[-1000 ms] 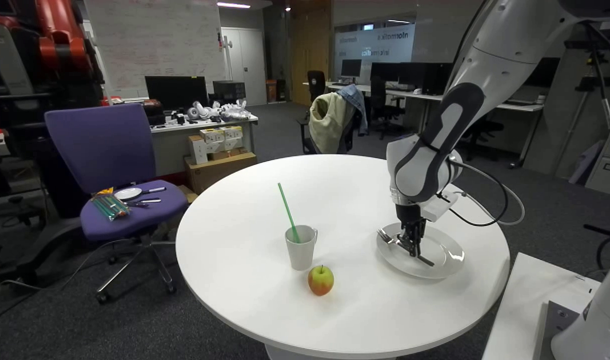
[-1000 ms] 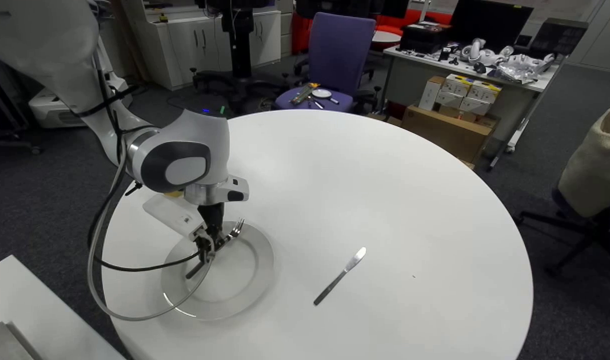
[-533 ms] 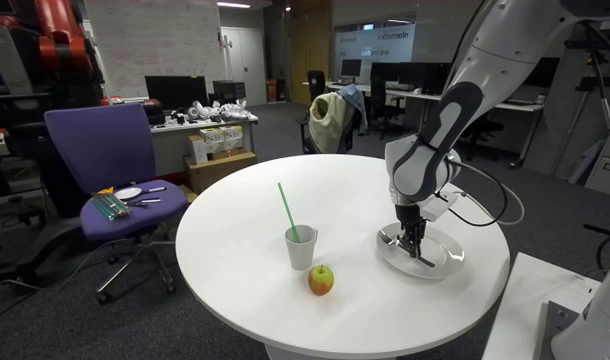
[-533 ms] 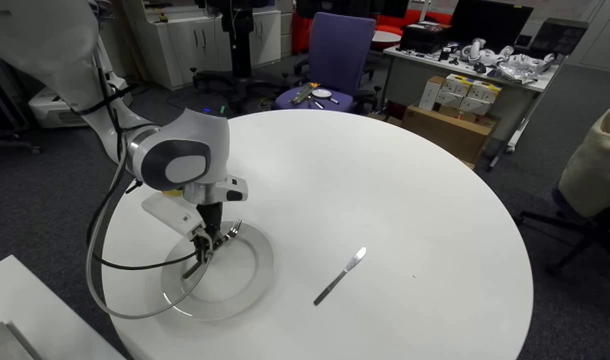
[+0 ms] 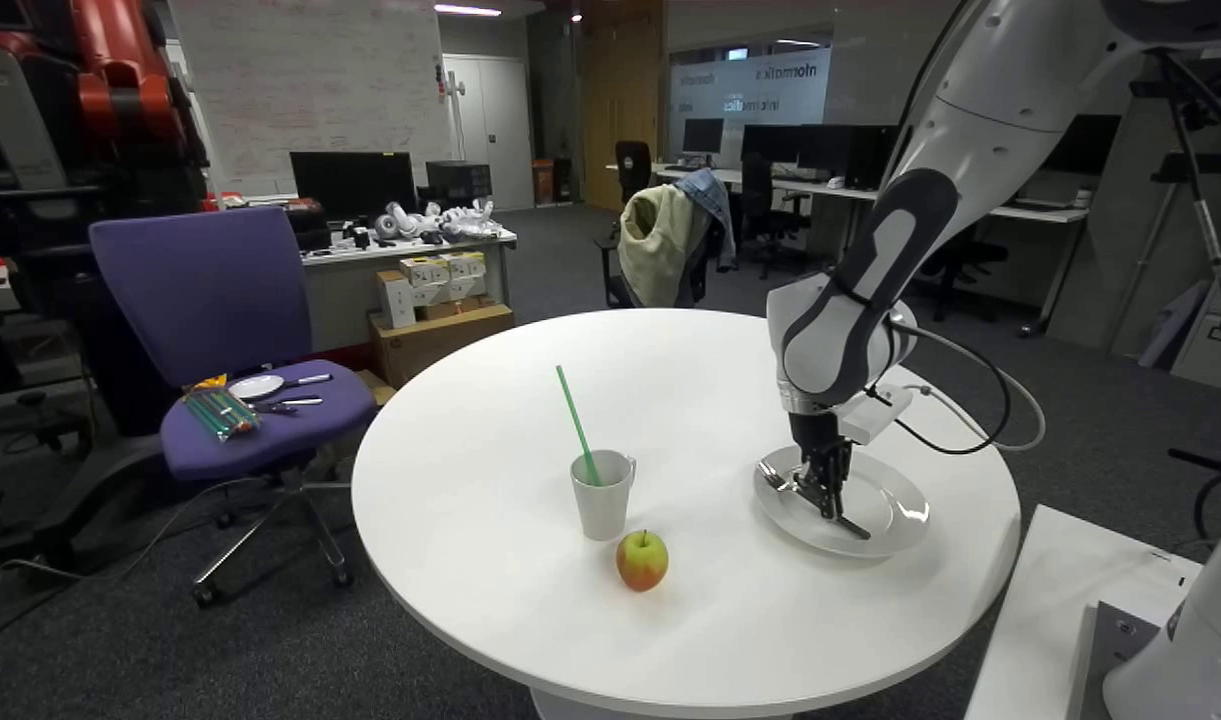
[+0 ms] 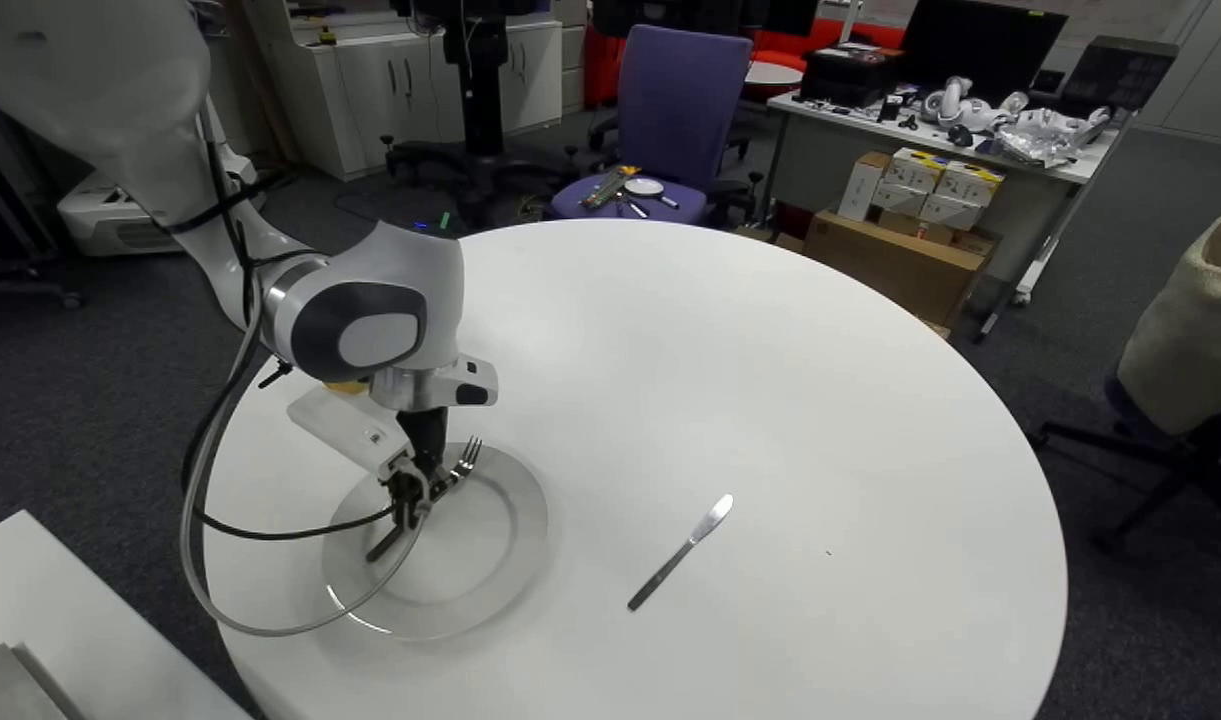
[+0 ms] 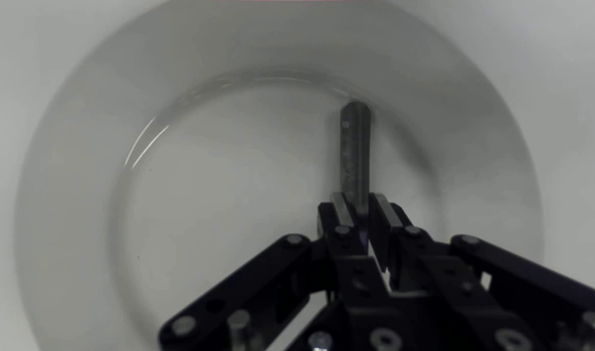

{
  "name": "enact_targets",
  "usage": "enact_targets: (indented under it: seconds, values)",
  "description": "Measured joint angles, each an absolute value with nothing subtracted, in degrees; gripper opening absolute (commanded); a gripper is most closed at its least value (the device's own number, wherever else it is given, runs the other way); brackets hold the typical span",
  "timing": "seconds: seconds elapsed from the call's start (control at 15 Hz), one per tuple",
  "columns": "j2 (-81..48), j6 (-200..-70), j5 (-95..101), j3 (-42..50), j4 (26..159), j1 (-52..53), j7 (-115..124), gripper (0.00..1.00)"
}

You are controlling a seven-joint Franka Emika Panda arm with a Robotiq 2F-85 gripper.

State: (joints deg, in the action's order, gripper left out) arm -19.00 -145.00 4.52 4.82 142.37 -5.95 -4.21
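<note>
My gripper (image 5: 827, 510) is low over a white plate (image 5: 898, 505), pointing down, and its jaws are shut on a metal fork (image 5: 852, 526) part way along the handle. In the wrist view the dark handle (image 7: 355, 151) runs between the pads, with its end over the plate's inner ring. The fork's tines (image 6: 467, 459) stick out on the far side of the fingers in an exterior view, near the plate's rim. Whether the fork rests on the plate or hangs just above it, I cannot tell. The fingers cover its middle.
A white mug (image 5: 602, 505) holding a green straw (image 5: 574, 415) stands on the round white table (image 5: 530, 600), with an apple (image 5: 642, 561) beside it. A knife (image 6: 680, 553) lies on the table near the plate. Cables loop from the arm over the plate's edge.
The gripper and the fork have shifted together by a very small amount over the plate, the tines drawing slightly inward. The jaws stay as they were. Plate, knife, mug and apple have not moved.
</note>
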Motion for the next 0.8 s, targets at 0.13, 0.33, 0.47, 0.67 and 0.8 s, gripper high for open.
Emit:
enact_targets:
  seconds: [0.13, 0.33, 0.47, 0.67, 0.8]
  values:
    - [-19.17, -144.51, 4.52, 4.82, 142.05, -5.94, -4.21, 0.4]
    - [-19.49, -144.34, 4.53, 4.8, 141.85, -5.92, -4.32, 0.55]
    - [-20.22, -144.34, 4.53, 4.73, 141.64, -5.91, -4.58, 0.7]
    - [-20.38, -144.32, 4.54, 4.54, 141.57, -5.91, -6.07, 0.92]
    - [-19.96, -144.32, 4.62, 4.26, 141.57, -5.91, -7.36, 1.0]
